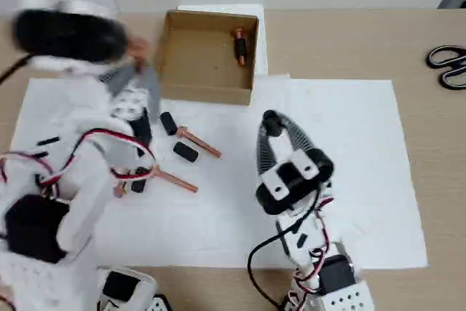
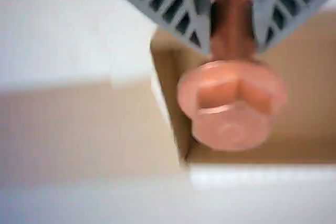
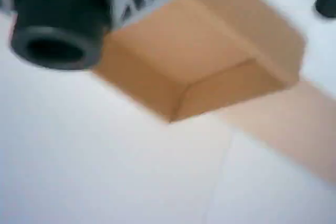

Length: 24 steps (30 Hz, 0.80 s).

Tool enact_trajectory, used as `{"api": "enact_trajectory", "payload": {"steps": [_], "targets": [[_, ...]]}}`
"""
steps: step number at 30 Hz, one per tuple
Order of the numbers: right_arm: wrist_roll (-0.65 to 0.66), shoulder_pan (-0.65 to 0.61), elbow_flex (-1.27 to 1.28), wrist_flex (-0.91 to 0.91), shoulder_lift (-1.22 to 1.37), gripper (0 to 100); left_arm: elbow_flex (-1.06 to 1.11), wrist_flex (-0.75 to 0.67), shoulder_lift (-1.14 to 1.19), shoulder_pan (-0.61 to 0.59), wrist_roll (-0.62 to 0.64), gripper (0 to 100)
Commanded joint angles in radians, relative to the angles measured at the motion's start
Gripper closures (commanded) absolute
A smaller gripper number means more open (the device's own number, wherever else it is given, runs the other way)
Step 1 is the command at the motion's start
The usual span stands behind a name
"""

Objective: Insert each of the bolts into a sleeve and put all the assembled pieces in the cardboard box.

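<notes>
On the table (image 1: 349,41) lies white paper (image 1: 349,180), and at its far edge the box (image 1: 207,94) holds one finished piece (image 1: 239,46), so the job looks to be in its early part. The left claw (image 2: 231,35) pinches a bolt (image 2: 231,103), head outward, near a corner of the box. The right claw (image 1: 273,123) is clamped on a sleeve (image 3: 55,30) above the paper, well apart from the bolt; that pair is not yet joined or boxed. Two loose bolts (image 1: 198,142) and at least two loose sleeves (image 1: 186,152) lie on the paper between the arms, seemingly unassembled
</notes>
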Motion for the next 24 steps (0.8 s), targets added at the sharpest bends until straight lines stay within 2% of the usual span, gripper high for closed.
{"api": "enact_trajectory", "payload": {"steps": [1,5,10,13,15,18,24], "targets": [[0.006,-0.096,0.014,-0.028,-0.008,99.5,0.157,-0.282,-0.086,0.026,0.000,99],[0.006,-0.136,0.014,-0.059,-0.008,99.5,0.398,-0.583,-0.181,0.110,-0.063,99],[0.006,-0.140,0.014,-0.148,-0.008,99.5,0.720,-0.987,-0.331,0.196,-0.063,99],[-0.006,-0.139,0.014,-0.185,-0.008,99.5,0.878,-1.174,-0.419,0.267,-0.063,99],[-0.057,-0.136,0.014,-0.191,-0.008,99.5,0.941,-1.217,-0.463,0.318,-0.061,99],[-0.117,-0.133,0.014,-0.185,-0.008,99.5,0.997,-1.206,-0.508,0.384,-0.061,99],[-0.124,-0.058,0.014,-0.185,-0.008,99.5,0.992,-1.128,-0.523,0.391,-0.060,99]]}}
